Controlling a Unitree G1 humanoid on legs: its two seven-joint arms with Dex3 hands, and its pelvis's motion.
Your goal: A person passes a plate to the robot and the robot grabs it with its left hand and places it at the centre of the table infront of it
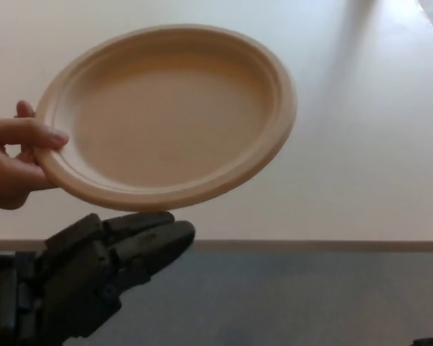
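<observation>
Reaching left robot hand (101, 270) (empty) below plate (166, 115), person's hand (14, 162) gripping rim

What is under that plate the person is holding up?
Below the plate, held by a person's hand, the robot's left hand reaches up under its near rim. Behind lies the pale table; the plate's underside is hidden.

L hand (94, 274) empty, fingers (148, 241) extended

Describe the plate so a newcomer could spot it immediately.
Above the pale table, a person's hand at picture left pinches the rim of the plate. It is round, tan and empty, and the robot's black left hand is just below it.
</observation>
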